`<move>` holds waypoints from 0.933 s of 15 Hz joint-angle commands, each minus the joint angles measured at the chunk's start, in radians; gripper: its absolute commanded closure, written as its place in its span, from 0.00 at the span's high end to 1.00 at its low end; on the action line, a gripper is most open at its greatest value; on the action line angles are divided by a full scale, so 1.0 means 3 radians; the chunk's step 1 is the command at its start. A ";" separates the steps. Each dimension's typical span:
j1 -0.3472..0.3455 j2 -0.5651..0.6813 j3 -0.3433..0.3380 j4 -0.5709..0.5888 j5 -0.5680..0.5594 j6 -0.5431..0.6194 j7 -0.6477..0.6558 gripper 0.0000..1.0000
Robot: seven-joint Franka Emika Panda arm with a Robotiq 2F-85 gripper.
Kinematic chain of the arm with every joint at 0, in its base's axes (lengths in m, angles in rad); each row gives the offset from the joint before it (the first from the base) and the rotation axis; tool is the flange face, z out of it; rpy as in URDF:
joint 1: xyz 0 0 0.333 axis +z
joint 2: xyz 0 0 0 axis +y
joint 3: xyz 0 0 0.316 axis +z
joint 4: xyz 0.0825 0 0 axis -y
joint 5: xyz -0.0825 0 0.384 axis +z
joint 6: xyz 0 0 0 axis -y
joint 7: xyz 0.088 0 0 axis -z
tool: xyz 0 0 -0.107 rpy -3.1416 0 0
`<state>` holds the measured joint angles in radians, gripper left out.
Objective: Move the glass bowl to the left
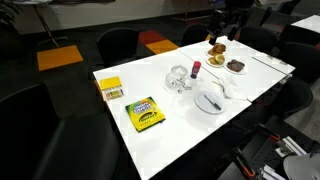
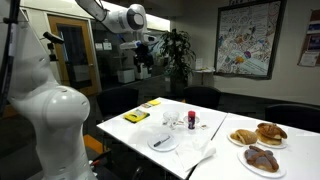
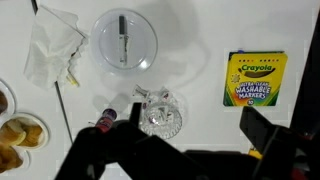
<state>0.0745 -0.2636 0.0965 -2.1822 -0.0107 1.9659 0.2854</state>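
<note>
The glass bowl [image 1: 178,78] is small, clear and round, and stands near the middle of the white table [image 1: 130,140]. It also shows in an exterior view [image 2: 172,118] and in the wrist view [image 3: 160,113]. My gripper [image 2: 145,58] hangs high above the table, far from the bowl. In the wrist view my gripper [image 3: 196,122] is open and empty, with its dark fingers wide apart. The bowl shows between them, far below.
A white plate with cutlery [image 3: 125,40] lies beside the bowl. A red-capped bottle [image 3: 104,118], a crumpled napkin [image 3: 52,50] and a Crayola marker box [image 3: 254,78] are around it. A yellow box [image 1: 110,88] and pastry plates [image 2: 258,145] are also on the table.
</note>
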 commanded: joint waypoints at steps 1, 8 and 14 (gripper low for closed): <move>-0.0085 0.0198 -0.0185 -0.0010 0.0117 0.0059 -0.0483 1.00; -0.0143 0.0369 -0.0343 0.0014 0.0105 -0.0009 -0.0914 1.00; -0.0161 0.0371 -0.0339 -0.0035 -0.0167 0.0432 -0.1015 1.00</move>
<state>0.0439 -0.1505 -0.0159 -2.1773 -0.0066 1.9967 0.0094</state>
